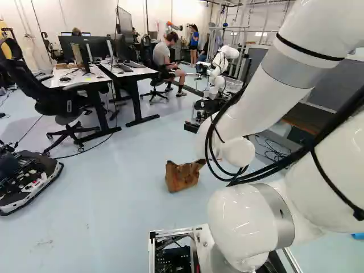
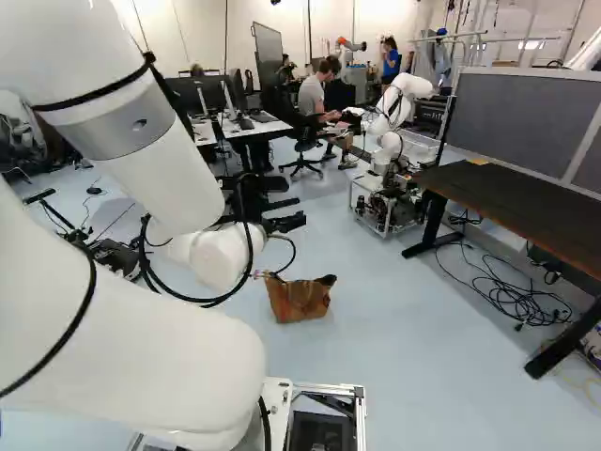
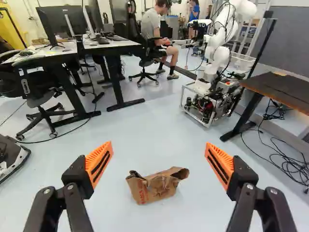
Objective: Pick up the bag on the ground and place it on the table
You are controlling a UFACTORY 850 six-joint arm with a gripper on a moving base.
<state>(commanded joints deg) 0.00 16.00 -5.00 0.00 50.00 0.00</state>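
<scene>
The brown bag sits on the floor, mouth upward and sagging, off to the left of the bench's long edge in the right base view and well apart from its black legs. The fingers stand wide apart with nothing held; the bag lies ahead of them, in line with the gap but out of reach.

The step in hand looks to be the approach. Bring the fingers down steeply, keeping the bag centred, and slow near the floor so that the tips do not scrape it. The bag's long side runs across the gap, so closing now would push its ends together and probably buckle it. A better grip likely comes from turning the wrist until one pad faces each broad side, then pinching both upper walls below the ragged rim. One wall alone could tear or let the bag swing open.

Squeeze gently, as the sides look thin and creased. Lift straight up, and raise the bag's base above the bench's edge before moving across.
</scene>
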